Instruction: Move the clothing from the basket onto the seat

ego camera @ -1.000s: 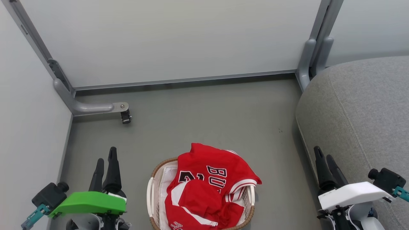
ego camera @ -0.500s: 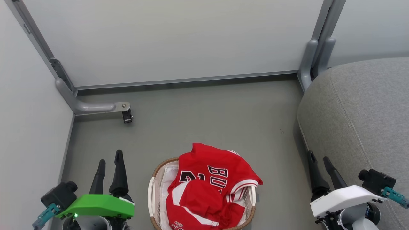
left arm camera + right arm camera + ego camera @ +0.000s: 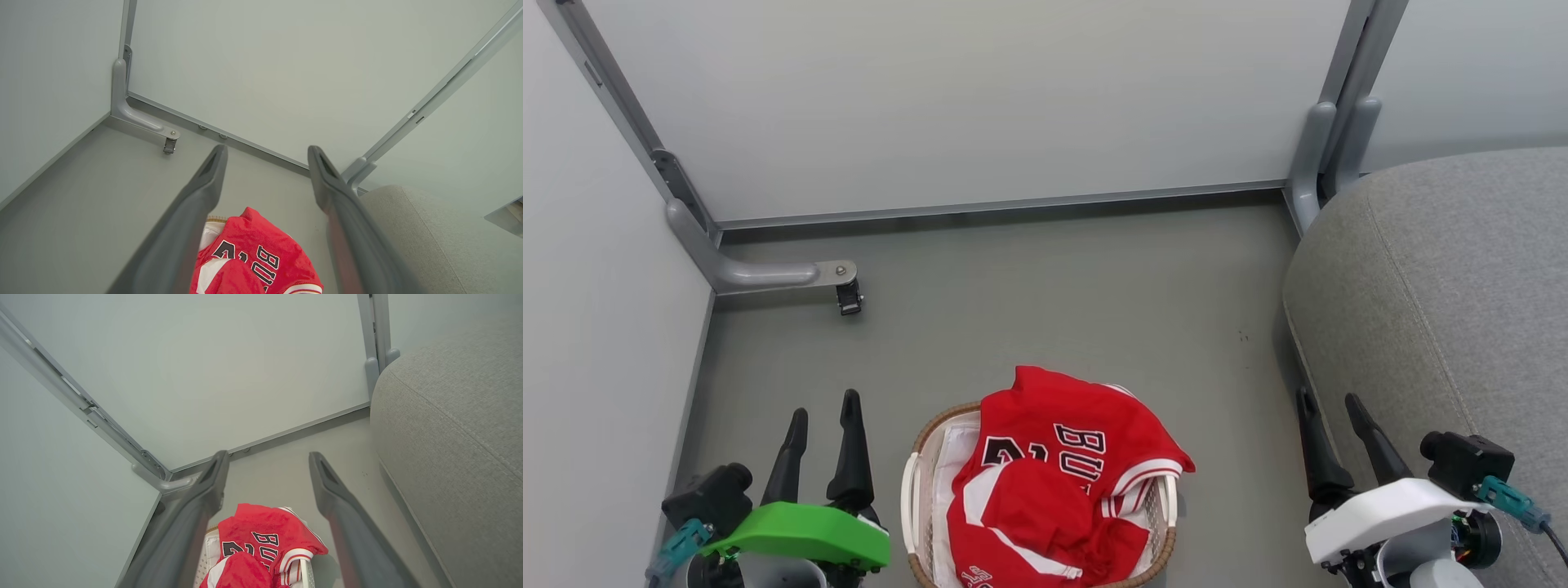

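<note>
In the basket (image 3: 925, 426), red clothing (image 3: 1054, 482) over a white sheet (image 3: 943, 467); left pincer (image 3: 825, 403) and right pincer (image 3: 1329, 396) apart, empty.

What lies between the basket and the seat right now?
Bare grey floor runs from basket to seat, in the head and right wrist views; the open right gripper hangs by the seat's edge.

We see soft, even, bright light throughout, with a faint shadow on the floor (image 3: 1094, 327) just right of the basket (image 3: 905, 498) and a darker band farther right under the edge of the seat (image 3: 1445, 286). In both wrist views the jaws near the lens are blurred, while the clothing (image 3: 1054, 474) in the basket looks sharp.
</note>
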You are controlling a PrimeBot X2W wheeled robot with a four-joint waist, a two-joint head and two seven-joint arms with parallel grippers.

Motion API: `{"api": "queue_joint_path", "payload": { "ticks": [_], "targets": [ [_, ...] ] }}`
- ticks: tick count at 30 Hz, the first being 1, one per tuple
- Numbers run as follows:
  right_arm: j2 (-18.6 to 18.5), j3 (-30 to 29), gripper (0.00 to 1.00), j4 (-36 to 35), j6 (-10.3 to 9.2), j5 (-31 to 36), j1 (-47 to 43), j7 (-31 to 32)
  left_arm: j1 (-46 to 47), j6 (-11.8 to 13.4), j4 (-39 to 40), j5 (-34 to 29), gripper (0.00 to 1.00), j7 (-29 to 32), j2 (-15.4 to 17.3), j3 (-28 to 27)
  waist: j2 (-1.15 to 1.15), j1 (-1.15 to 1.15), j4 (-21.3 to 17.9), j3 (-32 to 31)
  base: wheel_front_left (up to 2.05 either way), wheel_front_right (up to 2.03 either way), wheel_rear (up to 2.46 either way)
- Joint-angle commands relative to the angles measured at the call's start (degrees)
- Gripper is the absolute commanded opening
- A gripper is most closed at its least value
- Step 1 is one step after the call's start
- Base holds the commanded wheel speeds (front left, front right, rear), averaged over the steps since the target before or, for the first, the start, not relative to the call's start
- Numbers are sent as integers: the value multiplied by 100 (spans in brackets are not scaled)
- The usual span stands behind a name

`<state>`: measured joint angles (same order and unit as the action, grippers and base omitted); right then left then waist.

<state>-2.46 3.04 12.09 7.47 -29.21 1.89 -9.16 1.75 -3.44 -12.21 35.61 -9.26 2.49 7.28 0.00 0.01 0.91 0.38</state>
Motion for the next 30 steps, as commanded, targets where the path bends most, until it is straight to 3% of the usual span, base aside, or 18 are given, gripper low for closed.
{"api": "queue_joint_path", "payload": {
  "ticks": [1,30],
  "targets": [
    [-34,19,100,-37,3,161,17,-71,-26,46,14,-130,100,-55,43,12,0,0,4,1,0,0,0],
    [-49,89,100,-24,3,1571,-29,-423,-9,89,-384,-1288,100,-413,51,180,0,0,58,0,0,0,0]
  ]
}}
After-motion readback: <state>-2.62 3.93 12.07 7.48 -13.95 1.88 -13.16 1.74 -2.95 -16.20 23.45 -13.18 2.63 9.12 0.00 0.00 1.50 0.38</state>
